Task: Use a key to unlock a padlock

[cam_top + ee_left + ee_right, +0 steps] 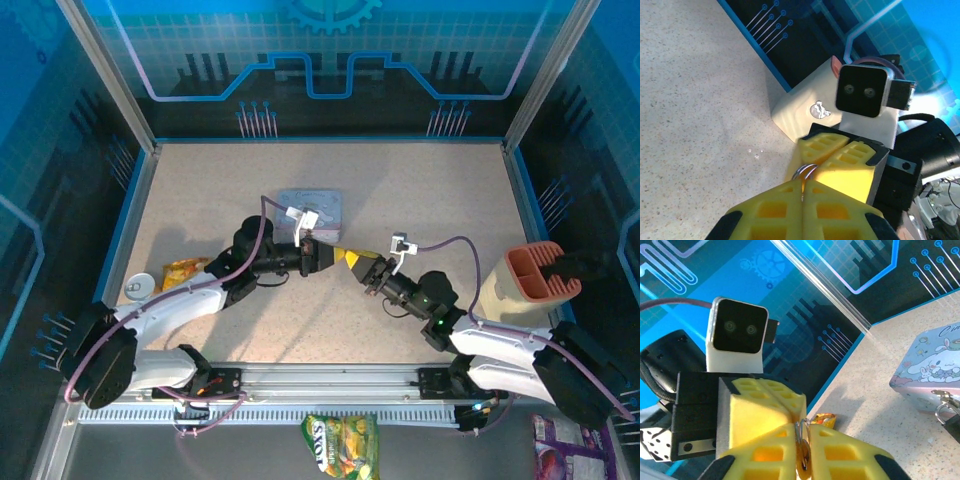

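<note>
The far half of the table lies bare behind the blue tin, and so does the near strip between the two arms. Across the middle, the left gripper and right gripper meet tip to tip just near of the tin, barring that way. A beige holder crowds the right edge, a snack packet and a can the left.

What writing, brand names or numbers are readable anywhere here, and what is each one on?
"Cin": on the lid of the pale blue cartoon tin, with the rest cut off at the picture's edge.
Green snack packet: lettering too blurred to read.
Purple packet: print too blurred to read.
</note>
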`<move>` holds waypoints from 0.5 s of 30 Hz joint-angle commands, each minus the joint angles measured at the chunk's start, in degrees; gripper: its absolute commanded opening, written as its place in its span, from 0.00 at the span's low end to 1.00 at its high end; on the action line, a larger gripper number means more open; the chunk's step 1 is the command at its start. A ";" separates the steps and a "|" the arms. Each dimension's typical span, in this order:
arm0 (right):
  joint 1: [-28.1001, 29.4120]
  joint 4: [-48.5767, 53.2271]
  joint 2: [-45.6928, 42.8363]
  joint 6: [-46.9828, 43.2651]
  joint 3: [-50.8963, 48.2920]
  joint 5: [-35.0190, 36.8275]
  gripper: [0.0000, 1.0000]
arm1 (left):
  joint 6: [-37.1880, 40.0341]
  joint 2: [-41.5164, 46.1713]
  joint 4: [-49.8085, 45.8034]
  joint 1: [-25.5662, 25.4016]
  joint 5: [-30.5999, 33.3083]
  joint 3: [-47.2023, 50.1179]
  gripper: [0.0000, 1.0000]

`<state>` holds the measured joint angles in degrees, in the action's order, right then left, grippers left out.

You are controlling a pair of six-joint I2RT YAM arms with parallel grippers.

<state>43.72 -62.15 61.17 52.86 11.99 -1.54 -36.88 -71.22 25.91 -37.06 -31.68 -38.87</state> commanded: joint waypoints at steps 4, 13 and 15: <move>-10.30 7.60 -1.43 10.79 3.66 -12.25 0.36 | 6.64 3.28 -9.83 -0.64 5.43 -4.87 0.00; -11.12 9.15 -2.86 4.71 6.51 -19.25 0.43 | 13.82 1.89 -17.98 -3.03 4.49 -8.99 0.00; -11.19 5.93 -1.66 4.62 6.35 -21.64 0.41 | 13.64 1.63 -17.32 -3.06 3.50 -8.94 0.00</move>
<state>33.19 -52.86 58.52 59.09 16.80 -17.69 -25.50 -69.60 10.09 -39.83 -26.46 -46.46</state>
